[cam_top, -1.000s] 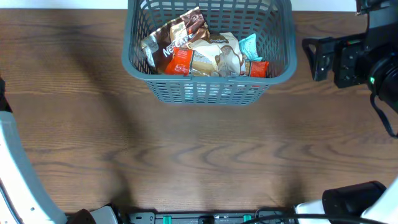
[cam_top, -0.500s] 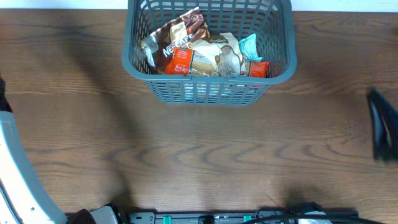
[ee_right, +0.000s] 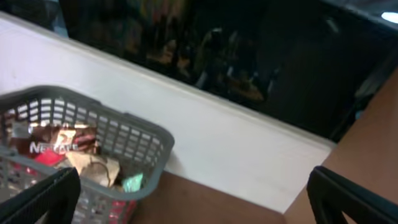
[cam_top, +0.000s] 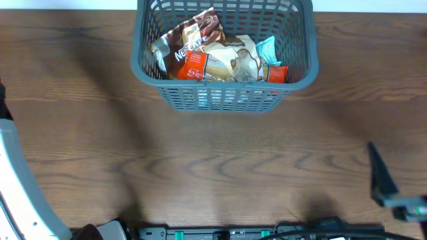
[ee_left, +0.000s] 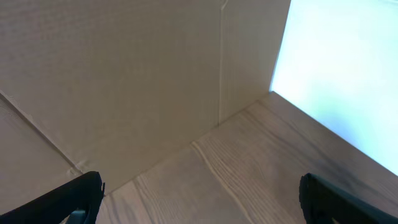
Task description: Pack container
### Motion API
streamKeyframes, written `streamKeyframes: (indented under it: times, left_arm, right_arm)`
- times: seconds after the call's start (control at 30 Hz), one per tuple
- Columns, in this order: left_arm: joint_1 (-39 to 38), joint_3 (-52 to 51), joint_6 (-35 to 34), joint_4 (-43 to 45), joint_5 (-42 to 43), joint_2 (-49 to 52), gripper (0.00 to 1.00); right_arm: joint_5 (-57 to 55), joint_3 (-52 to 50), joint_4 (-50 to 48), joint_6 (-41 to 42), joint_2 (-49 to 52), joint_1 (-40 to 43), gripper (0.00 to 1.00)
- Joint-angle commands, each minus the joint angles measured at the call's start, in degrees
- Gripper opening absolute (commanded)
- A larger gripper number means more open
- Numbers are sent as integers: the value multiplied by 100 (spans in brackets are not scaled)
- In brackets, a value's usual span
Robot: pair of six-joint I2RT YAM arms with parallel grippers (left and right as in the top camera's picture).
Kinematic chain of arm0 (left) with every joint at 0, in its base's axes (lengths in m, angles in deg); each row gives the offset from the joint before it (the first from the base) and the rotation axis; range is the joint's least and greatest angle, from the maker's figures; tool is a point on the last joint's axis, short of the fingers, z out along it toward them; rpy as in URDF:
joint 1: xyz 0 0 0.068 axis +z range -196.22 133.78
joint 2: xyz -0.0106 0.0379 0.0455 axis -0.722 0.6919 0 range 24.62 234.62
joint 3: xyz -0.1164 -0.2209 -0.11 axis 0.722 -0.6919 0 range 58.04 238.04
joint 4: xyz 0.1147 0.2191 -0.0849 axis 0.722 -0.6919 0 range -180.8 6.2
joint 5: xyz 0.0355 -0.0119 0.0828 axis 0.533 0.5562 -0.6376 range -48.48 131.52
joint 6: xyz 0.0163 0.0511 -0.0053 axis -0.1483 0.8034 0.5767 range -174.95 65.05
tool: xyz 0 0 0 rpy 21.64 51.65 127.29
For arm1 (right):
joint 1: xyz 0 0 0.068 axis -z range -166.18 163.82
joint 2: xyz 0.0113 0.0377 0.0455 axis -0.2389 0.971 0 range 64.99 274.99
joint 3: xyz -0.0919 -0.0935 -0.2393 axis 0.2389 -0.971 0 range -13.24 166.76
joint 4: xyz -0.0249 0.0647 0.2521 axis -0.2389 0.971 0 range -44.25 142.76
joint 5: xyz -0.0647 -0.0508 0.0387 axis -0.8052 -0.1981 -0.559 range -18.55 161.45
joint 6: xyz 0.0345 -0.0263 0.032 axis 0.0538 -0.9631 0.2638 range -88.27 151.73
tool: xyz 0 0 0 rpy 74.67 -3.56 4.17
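The container [cam_top: 301,77] is a blue-grey lattice basket at the table's far middle, holding several food packets [cam_top: 213,53], among them a brown Nescafe packet. It also shows at the lower left of the right wrist view [ee_right: 134,134]. My right gripper [ee_right: 193,202] is open and empty, well to the right of the basket; only a dark part of that arm [cam_top: 383,180] shows at the overhead view's lower right. My left gripper [ee_left: 199,199] is open and empty over bare wood, away from the basket; in the overhead view only its white arm [cam_top: 17,187] shows.
A beige wall panel [ee_left: 124,81] stands past the table's edge in the left wrist view. A white wall strip [ee_right: 236,143] runs behind the basket. Bare wooden table [cam_top: 213,160] lies in front of the basket.
My right arm has swung away from beside the basket's right side, down toward the table's front right corner. The basket and packets have not moved.
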Motion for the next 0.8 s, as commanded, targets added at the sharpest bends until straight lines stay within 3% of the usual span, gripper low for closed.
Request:
streamKeyframes:
  times: [0.0, 0.47, 0.77]
  left_arm:
    - [26, -11, -55, -4, -70, -4, 99]
    - [26, -11, -55, -4, -70, -4, 99]
    - [26, -11, -55, -4, -70, -4, 98]
  right_arm:
    - [304, -1113, -568, -107, -302, 223, 99]
    - [1062, -5539, -5060, -90, -756, 492, 99]
    - [1040, -7066, -5453, -90, -1985, 850, 99]
